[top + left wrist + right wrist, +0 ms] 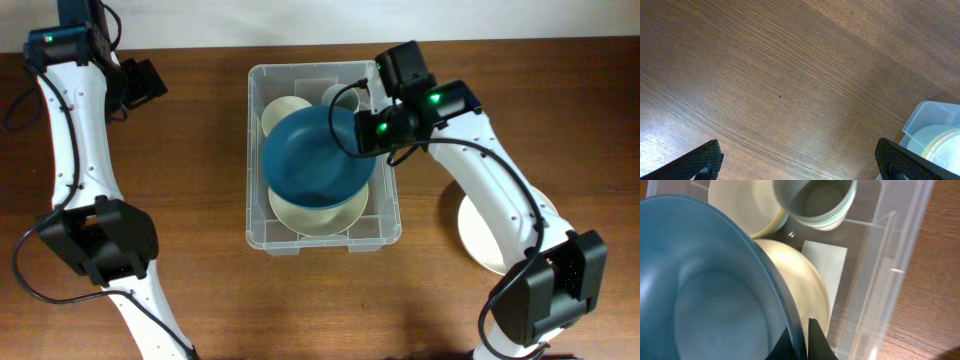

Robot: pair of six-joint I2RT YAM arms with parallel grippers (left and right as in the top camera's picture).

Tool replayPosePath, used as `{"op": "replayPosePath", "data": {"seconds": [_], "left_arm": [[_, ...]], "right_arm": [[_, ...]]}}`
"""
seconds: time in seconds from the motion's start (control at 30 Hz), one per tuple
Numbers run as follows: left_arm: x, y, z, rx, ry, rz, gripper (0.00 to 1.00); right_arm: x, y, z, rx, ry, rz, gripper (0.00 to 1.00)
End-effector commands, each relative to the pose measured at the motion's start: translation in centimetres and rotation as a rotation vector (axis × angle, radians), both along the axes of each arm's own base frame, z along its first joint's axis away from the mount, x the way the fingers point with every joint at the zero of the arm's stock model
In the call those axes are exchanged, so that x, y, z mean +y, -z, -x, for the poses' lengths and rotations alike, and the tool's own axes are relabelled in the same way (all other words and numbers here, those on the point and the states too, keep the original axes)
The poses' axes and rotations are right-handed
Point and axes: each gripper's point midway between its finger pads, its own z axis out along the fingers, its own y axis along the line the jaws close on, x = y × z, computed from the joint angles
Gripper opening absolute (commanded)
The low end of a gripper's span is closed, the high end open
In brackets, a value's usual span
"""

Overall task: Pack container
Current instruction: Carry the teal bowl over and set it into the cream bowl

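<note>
Risk: right claw (366, 128) clenched on blue bowl (315, 155) rim, tilted over container (258, 232) | may slip, striking cream bowls (320, 212) | left claw (800, 165) released, idle.

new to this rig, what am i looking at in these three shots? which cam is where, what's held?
Two robot arms at a wooden table. The overhead shot looks straight down; the other two come from cameras on each wrist. The clear container holds cream dishes and a pale cup. The right claw is shut on the rim of a blue bowl, holding it over the container. The left claw is open, empty, over bare wood. A cream plate lies on the table under the right arm.
</note>
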Motion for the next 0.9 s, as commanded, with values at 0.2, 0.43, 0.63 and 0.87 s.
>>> {"op": "replayPosePath", "data": {"seconds": [0.2, 0.43, 0.63, 0.87], "left_arm": [[0.3, -0.4, -0.1, -0.01, 0.002, -0.015, 0.99], [0.3, -0.4, -0.1, -0.01, 0.002, -0.015, 0.99], [0.3, -0.4, -0.1, -0.01, 0.002, -0.015, 0.99], [0.3, -0.4, -0.1, -0.01, 0.002, -0.015, 0.99]], "right_arm": [[0.5, 3.0, 0.6, 0.016, -0.022, 0.033, 0.04], [1.0, 2.9, 0.1, -0.022, -0.078, 0.029, 0.54], [-0.3, 0.6, -0.2, -0.059, -0.054, 0.004, 0.56], [-8.1, -3.4, 2.1, -0.02, 0.148, -0.002, 0.55]]}}
